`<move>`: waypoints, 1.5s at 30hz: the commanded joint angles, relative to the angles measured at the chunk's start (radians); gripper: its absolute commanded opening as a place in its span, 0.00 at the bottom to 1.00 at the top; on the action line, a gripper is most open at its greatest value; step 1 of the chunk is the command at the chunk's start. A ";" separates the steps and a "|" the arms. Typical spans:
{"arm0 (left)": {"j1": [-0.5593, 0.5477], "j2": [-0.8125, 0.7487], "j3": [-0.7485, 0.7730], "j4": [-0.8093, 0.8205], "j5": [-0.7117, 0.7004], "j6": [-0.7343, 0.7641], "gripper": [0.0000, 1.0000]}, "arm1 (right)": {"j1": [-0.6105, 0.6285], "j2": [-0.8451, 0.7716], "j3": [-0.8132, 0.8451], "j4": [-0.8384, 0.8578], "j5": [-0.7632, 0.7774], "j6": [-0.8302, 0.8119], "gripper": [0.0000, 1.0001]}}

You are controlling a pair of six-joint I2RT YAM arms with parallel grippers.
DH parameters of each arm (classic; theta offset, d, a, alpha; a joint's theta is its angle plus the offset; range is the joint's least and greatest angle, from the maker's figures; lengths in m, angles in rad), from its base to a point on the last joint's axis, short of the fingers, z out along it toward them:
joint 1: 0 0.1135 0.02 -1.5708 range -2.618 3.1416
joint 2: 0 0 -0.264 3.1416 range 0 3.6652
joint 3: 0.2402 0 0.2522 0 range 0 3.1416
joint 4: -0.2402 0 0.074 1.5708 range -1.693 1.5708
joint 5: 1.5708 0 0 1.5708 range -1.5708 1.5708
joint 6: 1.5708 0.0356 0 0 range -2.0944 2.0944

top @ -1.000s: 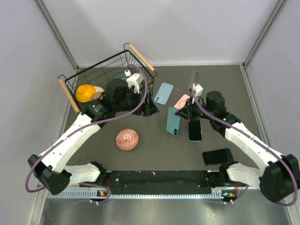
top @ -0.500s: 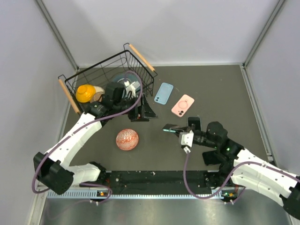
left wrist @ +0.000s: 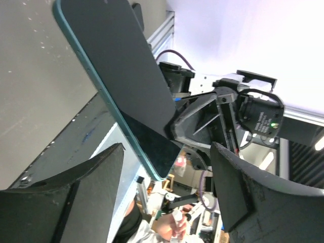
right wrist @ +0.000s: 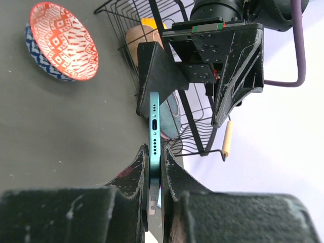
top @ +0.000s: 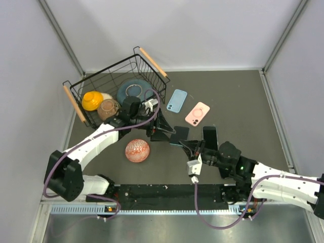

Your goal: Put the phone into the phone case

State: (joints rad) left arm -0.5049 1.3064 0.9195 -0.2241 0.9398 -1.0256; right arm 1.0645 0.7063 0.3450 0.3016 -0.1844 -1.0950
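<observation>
R jaws tight on phone (right wrist: 154, 119), L jaws wide, gaps both sides

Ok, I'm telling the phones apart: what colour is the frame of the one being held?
Teal. The phone shows its edge best in the right wrist view.

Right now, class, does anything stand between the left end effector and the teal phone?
Nothing visible does. The left end effector is open, with one finger on each side of the teal phone, while the right end effector grips the phone's other corner at the same end.
</observation>
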 commanded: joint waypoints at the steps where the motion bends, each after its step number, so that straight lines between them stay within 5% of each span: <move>1: -0.004 0.017 -0.030 0.173 0.086 -0.111 0.72 | 0.041 0.041 -0.008 0.214 0.115 -0.092 0.00; 18: -0.006 0.086 -0.136 0.475 0.174 -0.323 0.47 | 0.091 0.113 -0.054 0.369 0.115 -0.140 0.00; 24: -0.006 0.086 -0.146 0.517 0.183 -0.355 0.12 | 0.097 0.113 -0.069 0.376 0.138 -0.128 0.02; 27: -0.006 0.086 -0.140 0.513 0.188 -0.355 0.00 | 0.097 0.111 -0.083 0.398 0.167 -0.092 0.26; 33: -0.003 0.062 -0.111 0.509 0.166 -0.321 0.00 | 0.097 0.050 -0.110 0.347 0.181 0.067 0.54; 40: 0.025 0.030 0.005 0.326 0.071 -0.056 0.00 | 0.097 -0.158 -0.181 0.301 0.181 0.510 0.56; 42: 0.032 0.011 0.015 0.299 0.027 0.018 0.00 | 0.097 -0.200 -0.179 0.272 0.239 0.619 0.58; 45: 0.049 0.005 0.048 0.197 -0.022 0.128 0.00 | 0.094 -0.216 -0.085 0.094 0.575 0.889 0.61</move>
State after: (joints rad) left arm -0.4759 1.3651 0.8936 0.0574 0.9867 -1.0962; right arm 1.1500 0.5125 0.1654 0.5598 0.0662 -0.6098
